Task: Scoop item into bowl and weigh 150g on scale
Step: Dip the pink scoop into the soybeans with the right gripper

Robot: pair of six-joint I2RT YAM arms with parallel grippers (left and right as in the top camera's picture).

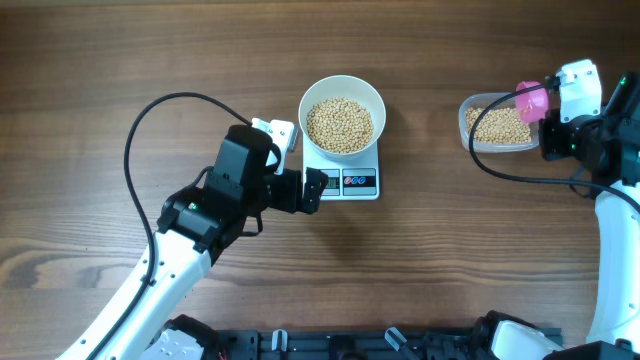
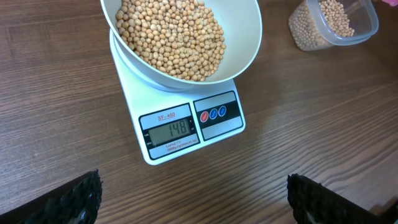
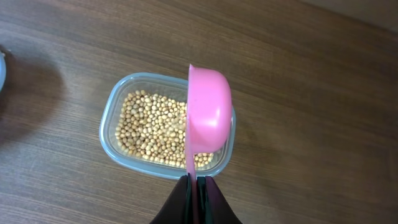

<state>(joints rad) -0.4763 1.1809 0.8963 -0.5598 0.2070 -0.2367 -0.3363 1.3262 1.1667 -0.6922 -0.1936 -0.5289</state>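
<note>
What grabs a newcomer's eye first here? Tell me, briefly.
The white bowl heaped with beans sits on the scale at table centre, its display reading 148. At the far right, the right gripper holds a pink scoop tipped on edge over the clear tub of beans.

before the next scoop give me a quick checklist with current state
1. Bowl seated on scale: ok.
2. Display readable: ok, shows 148, just short of target.
3. Right gripper shut on pink scoop: ok.
4. Scoop over clear tub of beans: ok.
5. Scoop loaded: cannot tell, seen edge-on.
6. Left gripper open, clear of the bowl: ok.
</note>
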